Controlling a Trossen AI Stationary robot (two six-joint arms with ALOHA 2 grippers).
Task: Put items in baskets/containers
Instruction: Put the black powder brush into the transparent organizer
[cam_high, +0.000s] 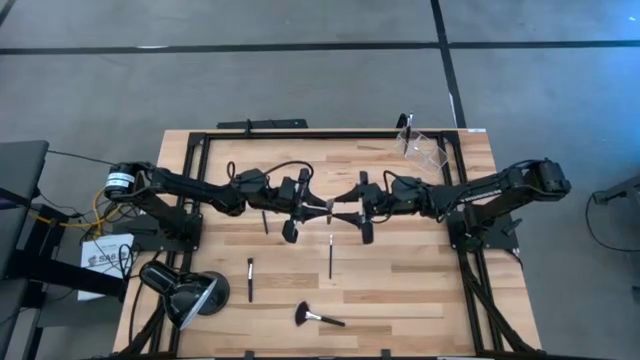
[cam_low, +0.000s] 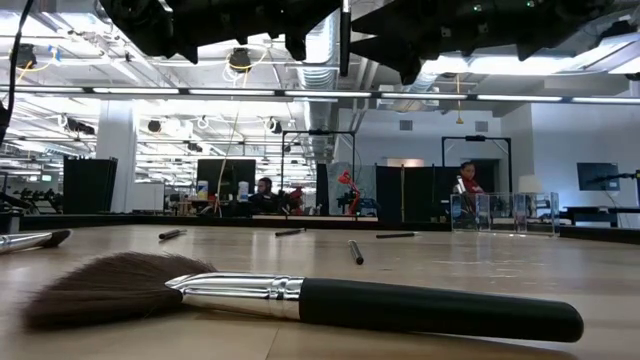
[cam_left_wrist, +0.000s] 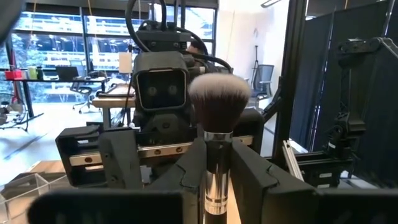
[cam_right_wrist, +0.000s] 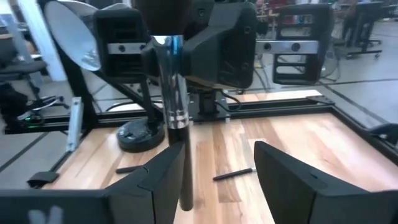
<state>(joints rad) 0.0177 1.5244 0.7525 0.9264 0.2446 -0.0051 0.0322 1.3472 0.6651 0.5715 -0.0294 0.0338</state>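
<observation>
A brush with a fluffy pale-tipped head (cam_left_wrist: 219, 99), silver ferrule and black handle (cam_right_wrist: 184, 168) stands upright in the air over the table's middle (cam_high: 330, 207). My left gripper (cam_left_wrist: 214, 158) is shut on it. My right gripper (cam_right_wrist: 217, 155) faces it from the table's right, open, one finger on each side of the hanging handle; whether the nearer finger touches it I cannot tell. The clear holder (cam_high: 422, 148) stands at the far right corner with one brush in it. A fan brush (cam_high: 318, 317) and slim brushes (cam_high: 250, 278) (cam_high: 331, 256) lie flat on the table. My left gripper pinches the brush by its silver ferrule (cam_left_wrist: 216, 186), just below the head, between the two fingers. The fingers come in level from the table's left, across the brush. The brush is lifted clear and upright, head up, handle hanging down (cam_low: 345, 45).
A black dome lamp (cam_high: 185, 290) sits at the near left corner. A black frame (cam_high: 250, 130) runs along the table's far edge and sides. More slim brushes (cam_low: 355, 251) lie scattered mid-table. Bare wood shows on the near right (cam_high: 430, 290).
</observation>
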